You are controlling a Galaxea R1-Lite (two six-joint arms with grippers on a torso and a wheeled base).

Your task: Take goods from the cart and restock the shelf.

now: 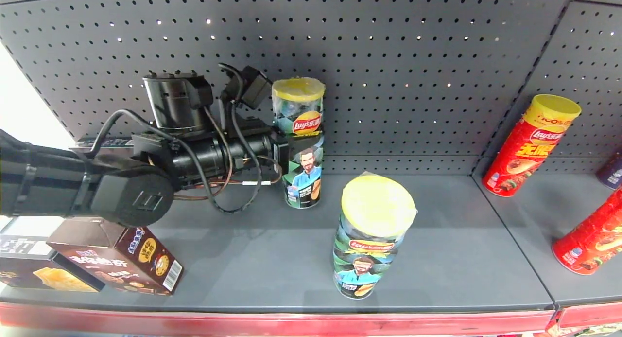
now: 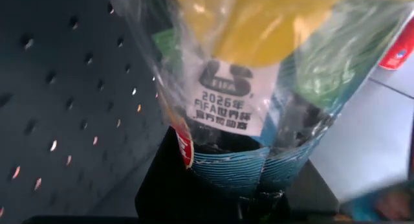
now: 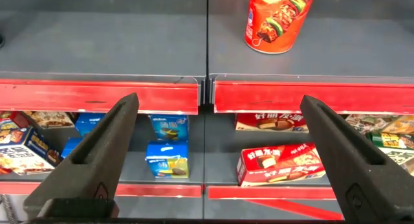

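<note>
Placing step: fingers of your left gripper [image 1: 291, 152] pinch the green-blue cardboard crisp can with yellow plastic lid [image 1: 297, 108], upright at the grey metal shelf [image 1: 461, 230] back; next, judge it seated, then release cleanly; right gripper [image 3: 218, 101] fingers spread apart.

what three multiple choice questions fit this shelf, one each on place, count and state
1. Where is the green can in the left gripper? A by the back wall B front edge C on a box
2. Green cans on this shelf? A one B two C four
3. The right gripper is A shut on a can B open, empty C shut on a box
1 A, it nears the back wall; 2 B, the held one plus a front can; 3 B, jaws wide apart, nothing between
</note>
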